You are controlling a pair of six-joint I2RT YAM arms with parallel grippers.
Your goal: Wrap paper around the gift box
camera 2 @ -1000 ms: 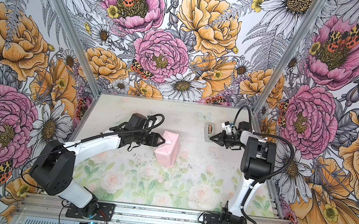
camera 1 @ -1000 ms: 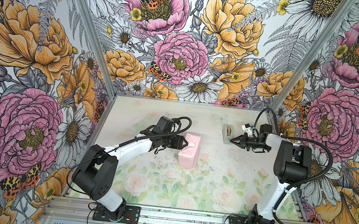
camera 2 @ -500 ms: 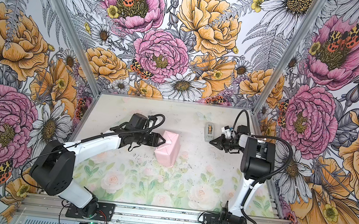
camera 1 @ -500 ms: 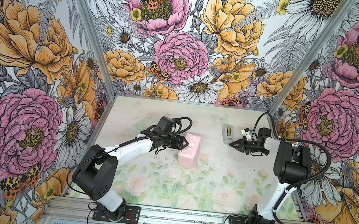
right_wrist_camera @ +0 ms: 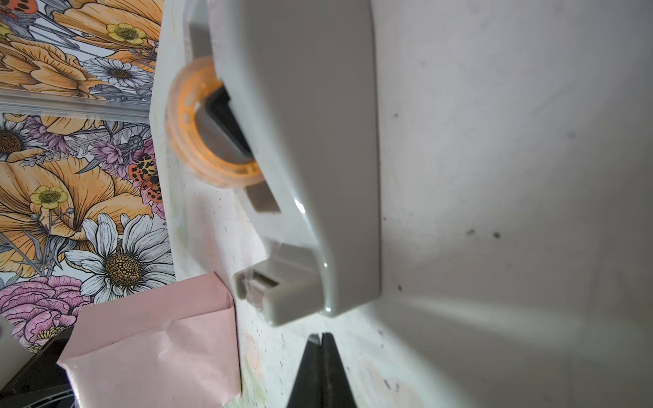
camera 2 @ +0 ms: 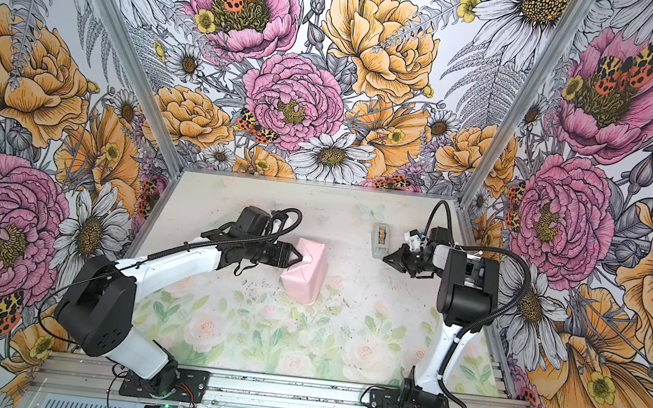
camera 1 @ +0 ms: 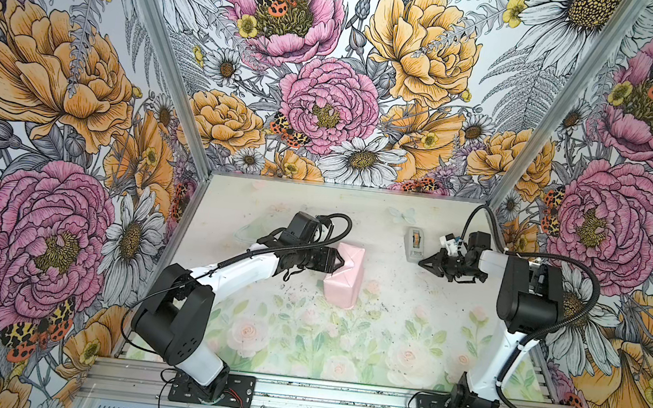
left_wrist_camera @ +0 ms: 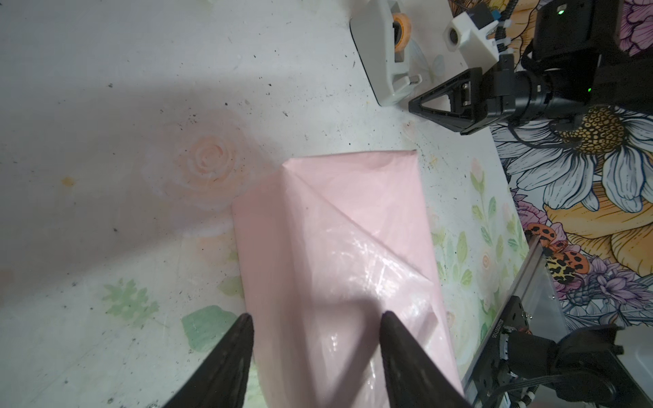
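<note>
The left gripper [camera 1: 341, 263] has not budged, jaws half-spread against the pink paper [camera 1: 342, 286] hiding the gift box mid-counter. By the tape dispenser [camera 1: 414, 244], the right gripper [camera 1: 422, 262], jaws shut, has slipped slightly frontward, so taping seems next. Both wrist views show its tips just short of the cutter [right_wrist_camera: 268, 293]

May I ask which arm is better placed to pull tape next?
Probably right: the right fingers, shut, sit off the cutter end of the grey plastic tape dispenser; the left fingers are at the pink paper-wrapped box.
</note>
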